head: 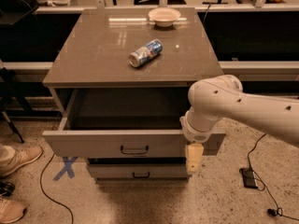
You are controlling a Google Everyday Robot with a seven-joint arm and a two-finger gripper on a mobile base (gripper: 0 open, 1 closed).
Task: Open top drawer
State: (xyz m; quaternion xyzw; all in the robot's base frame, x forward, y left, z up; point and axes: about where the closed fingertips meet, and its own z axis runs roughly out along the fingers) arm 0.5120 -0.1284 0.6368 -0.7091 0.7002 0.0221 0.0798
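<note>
Grey top drawer [93, 144], one claw [194, 164] at front

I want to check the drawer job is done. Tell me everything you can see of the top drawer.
The top drawer is pulled well out from under the brown cabinet top and sits level. It is grey, with a wide flat front and a black bar handle at the front's middle. Its deep box is dark inside; no contents show. The gripper hangs before the front's right end; whether it touches cannot be told.
</note>
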